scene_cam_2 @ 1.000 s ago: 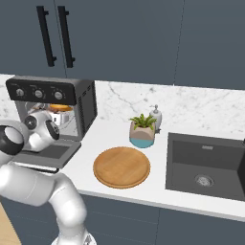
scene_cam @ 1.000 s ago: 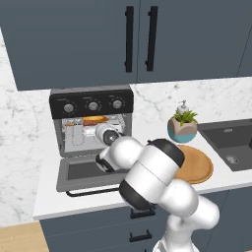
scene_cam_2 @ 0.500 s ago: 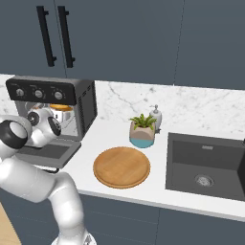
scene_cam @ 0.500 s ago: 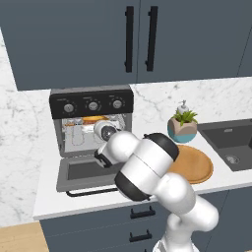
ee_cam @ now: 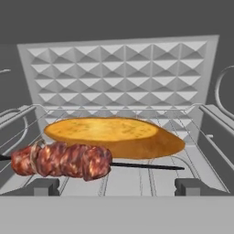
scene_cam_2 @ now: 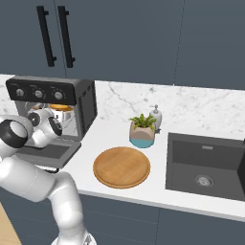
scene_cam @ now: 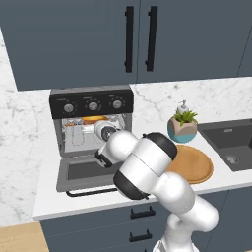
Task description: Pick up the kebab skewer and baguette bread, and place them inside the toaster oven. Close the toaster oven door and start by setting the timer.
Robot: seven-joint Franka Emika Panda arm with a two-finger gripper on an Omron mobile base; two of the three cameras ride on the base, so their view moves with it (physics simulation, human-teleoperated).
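Both foods loaded on the rack; gripper (ee_cam: 117, 186) empty, jaws spread wide at the oven mouth.

I find the kebab skewer (ee_cam: 61, 160) just ahead, lying crosswise, baguette bread (ee_cam: 114, 135) parallel behind it and touching. The hand view confirms this; the left base view shows what it cannot: the toaster oven door (scene_cam: 81, 171) hangs down below my wrist, so I must back out before lifting it.
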